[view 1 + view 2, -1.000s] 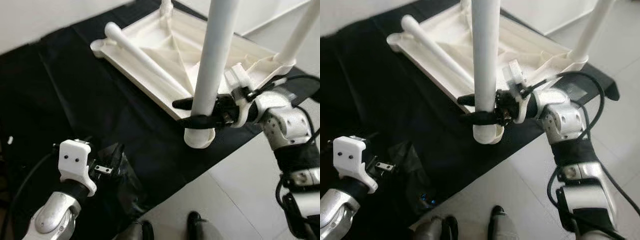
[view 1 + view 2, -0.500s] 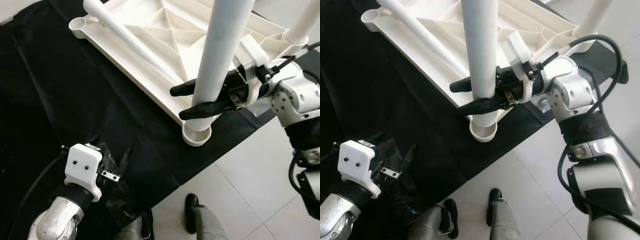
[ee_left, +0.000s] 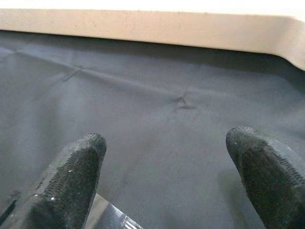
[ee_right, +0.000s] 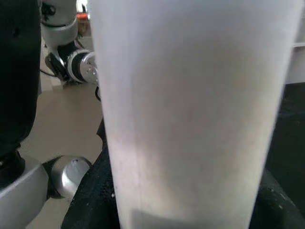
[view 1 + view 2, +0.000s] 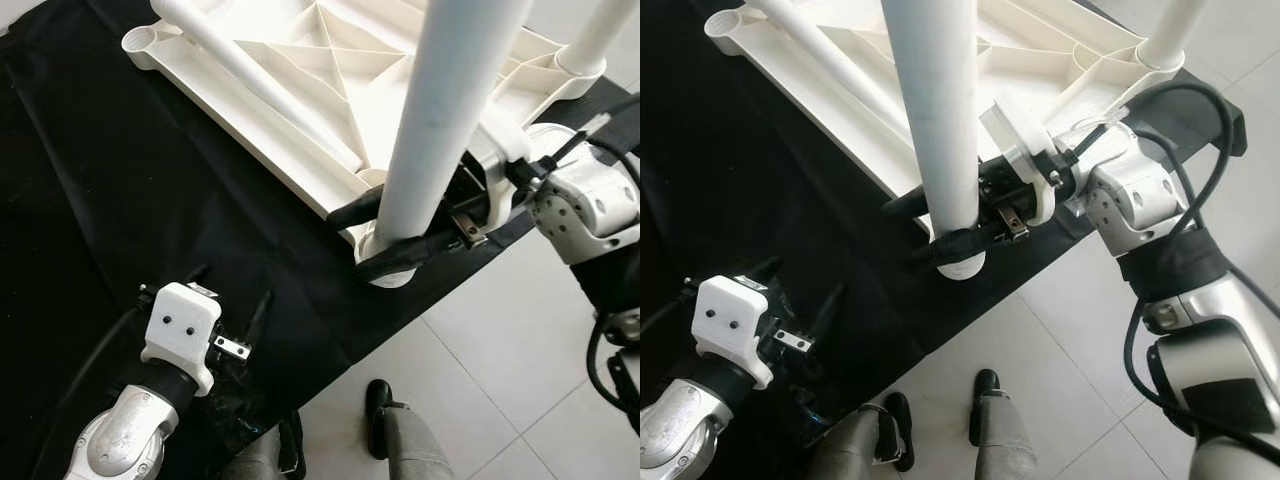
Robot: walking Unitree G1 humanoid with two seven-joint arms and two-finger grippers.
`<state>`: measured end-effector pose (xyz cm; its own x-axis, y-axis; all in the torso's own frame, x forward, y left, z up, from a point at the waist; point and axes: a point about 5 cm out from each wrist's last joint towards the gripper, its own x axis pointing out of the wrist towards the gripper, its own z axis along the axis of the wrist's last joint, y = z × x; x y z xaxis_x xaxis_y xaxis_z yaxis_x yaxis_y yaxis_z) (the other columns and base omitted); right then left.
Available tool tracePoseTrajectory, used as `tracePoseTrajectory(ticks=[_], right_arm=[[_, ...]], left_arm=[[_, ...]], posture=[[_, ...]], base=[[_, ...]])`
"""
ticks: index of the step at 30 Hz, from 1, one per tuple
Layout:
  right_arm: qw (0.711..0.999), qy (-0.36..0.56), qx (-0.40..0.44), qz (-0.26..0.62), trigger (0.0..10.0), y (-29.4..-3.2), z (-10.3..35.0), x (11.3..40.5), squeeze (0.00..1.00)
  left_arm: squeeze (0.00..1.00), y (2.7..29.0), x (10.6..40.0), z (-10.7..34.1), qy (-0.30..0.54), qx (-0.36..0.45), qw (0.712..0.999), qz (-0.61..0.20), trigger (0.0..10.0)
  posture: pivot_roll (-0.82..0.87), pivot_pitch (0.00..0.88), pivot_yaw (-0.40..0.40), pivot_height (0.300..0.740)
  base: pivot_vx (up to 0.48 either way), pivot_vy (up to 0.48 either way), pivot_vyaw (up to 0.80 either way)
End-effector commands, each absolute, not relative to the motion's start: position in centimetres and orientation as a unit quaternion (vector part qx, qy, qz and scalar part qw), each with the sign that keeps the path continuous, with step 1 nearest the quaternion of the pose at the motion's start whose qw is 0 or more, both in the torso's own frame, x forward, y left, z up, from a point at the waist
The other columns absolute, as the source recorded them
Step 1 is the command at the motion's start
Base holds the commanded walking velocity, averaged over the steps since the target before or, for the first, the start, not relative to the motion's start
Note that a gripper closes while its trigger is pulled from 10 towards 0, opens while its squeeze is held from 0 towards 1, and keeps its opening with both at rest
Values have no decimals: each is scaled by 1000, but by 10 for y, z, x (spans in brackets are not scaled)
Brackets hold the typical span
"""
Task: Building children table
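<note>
A black cloth (image 5: 120,190) is spread over a table on a pale tiled floor (image 5: 520,400), and a white plastic tabletop (image 5: 300,90) lies on it upside down, its ribbed underside facing up. A person's dark shoes (image 5: 985,385) stand on the tiles at the cloth's near edge.

The right gripper (image 5: 385,235) reaches in from the robot's right at the near corner of the tabletop. Its two black fingers (image 5: 400,258) are clamped on a white table leg (image 5: 445,130), one finger on each side of the tube, just above the tube's lower end. That end sits at the round corner socket (image 5: 388,278) directly beneath the gripper; whether it is fully seated cannot be told. The leg's long axis runs nearly upright, leaning slightly away from the right wrist as it rises out of view. In the right wrist view the leg (image 4: 190,109) stands close between the dark fingers.

Beyond the right gripper, a second leg (image 5: 598,35) stands upright in the far right corner socket. To the gripper's left, a third leg (image 5: 250,80) lies flat on the underside, its long axis running diagonally from the far left corner toward the gripper.

The left gripper (image 3: 167,157) hovers low over the cloth, well apart from the tabletop's near edge, fingers (image 3: 71,176) spread wide and holding nothing.

No writing or labels can be made out on any part.
</note>
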<state>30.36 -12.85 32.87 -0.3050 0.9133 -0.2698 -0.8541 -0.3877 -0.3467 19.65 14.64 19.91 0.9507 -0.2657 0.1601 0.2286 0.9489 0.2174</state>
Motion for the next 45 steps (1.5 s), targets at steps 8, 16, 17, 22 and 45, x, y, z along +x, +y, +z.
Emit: tracePoseTrajectory(ticks=[8,16,17,22,45], right_arm=[[699,-109,-134,694,10000,-111,332,338,0],[710,-130,-126,680,10000,-100,327,326,0],[712,-132,-132,677,10000,-98,322,322,0],[743,-126,-137,643,10000,-80,292,302,0],[815,-125,-138,548,10000,-79,270,298,0]], left_arm=[[0,159,200,184,-63,32,996,-50,10000],[0,172,201,182,-72,0,997,1,10000],[0,175,201,182,-74,-4,997,8,10000],[0,174,200,181,-79,-29,996,6,10000],[0,178,209,154,-31,-9,999,41,10000]], posture=[[-37,356,28,740],[-37,275,-15,740],[-37,275,-15,740],[-38,209,-10,740],[-33,142,9,740]], base=[[0,0,0],[0,-82,0],[0,-326,0],[0,-469,0],[0,-102,626]])
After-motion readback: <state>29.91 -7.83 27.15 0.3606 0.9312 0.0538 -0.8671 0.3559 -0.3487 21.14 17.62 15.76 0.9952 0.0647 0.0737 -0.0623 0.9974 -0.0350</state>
